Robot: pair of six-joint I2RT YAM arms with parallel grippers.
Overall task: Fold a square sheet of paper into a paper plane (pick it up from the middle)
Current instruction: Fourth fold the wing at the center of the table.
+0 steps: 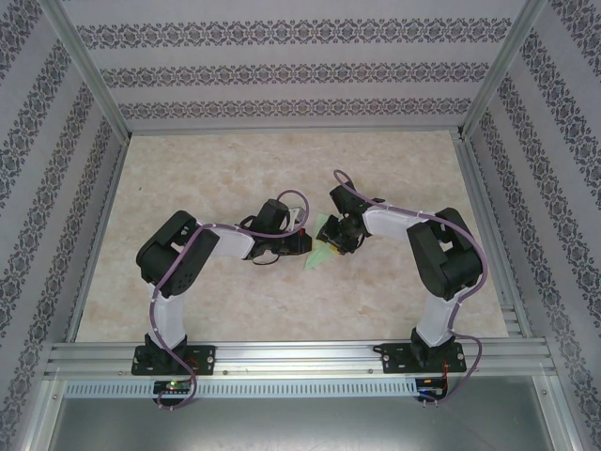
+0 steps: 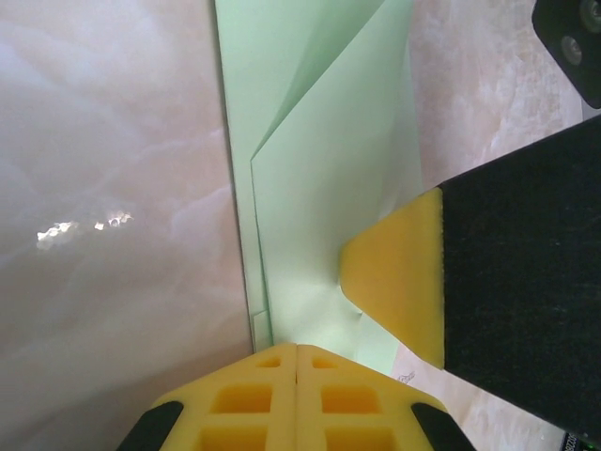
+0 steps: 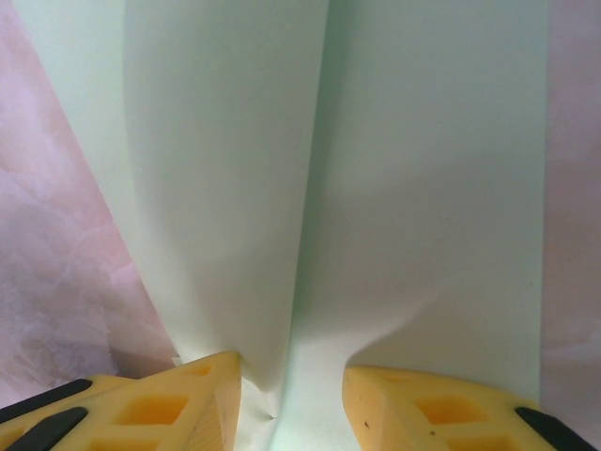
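**Top view.** The pale marbled surface (image 1: 188,188) is bounded on the left by a patterned wall (image 1: 47,207). A broad band of bare surface is seen between that wall and the left arm (image 1: 178,256). This arm is bent inward and its jaws are placed at the middle of the surface. There the sheet of paper (image 1: 315,257) lies, folded to a pale green wedge. The jaws of the right arm (image 1: 441,249) are set on it from the other side, just beside the left ones. A narrower band of bare surface is seen between the right arm and the right rail (image 1: 493,244), and a wide stretch beyond both arms.

**Left wrist view.** The yellow fingers (image 2: 244,404) are shown closed flat against each other at the near edge of the sheet of paper (image 2: 319,188). Whether paper is caught between them cannot be told. The sheet's long left edge runs straight away, with a diagonal fold edge to its right. One yellow fingertip (image 2: 394,282) of the right arm is pressed onto the sheet from the right.

**Right wrist view.** The jaws are held narrowly apart. The fingers (image 3: 178,404) are set against the sheet of paper (image 3: 423,188) on either side of a raised fold.
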